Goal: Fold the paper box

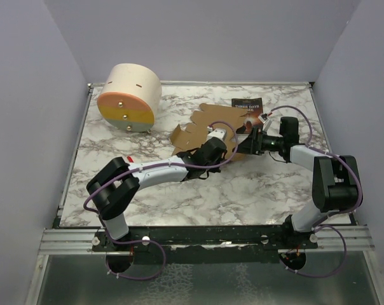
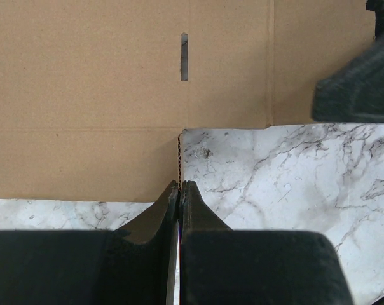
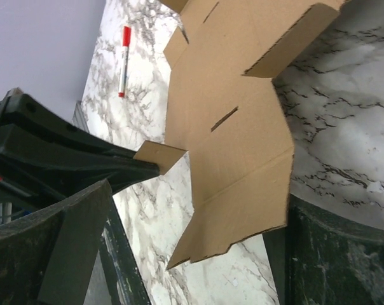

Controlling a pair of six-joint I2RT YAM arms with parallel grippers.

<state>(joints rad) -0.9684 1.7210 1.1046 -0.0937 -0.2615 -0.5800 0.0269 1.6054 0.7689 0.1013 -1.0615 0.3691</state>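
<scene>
Early fold: left claw [image 2: 180,185] pinches the paper box [image 2: 84,82] by a tab; right claw [image 3: 198,254] (gaping wide) should grip a flap next.

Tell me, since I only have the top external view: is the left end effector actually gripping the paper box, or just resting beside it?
Observer: Gripping. The left wrist view shows the left end effector shut on a thin tab of the paper box, seen edge-on.
Operator: And the right one?
Observer: In the right wrist view the right end effector is open, with a corner of the sheet lying between its spread fingers, not clamped.
</scene>
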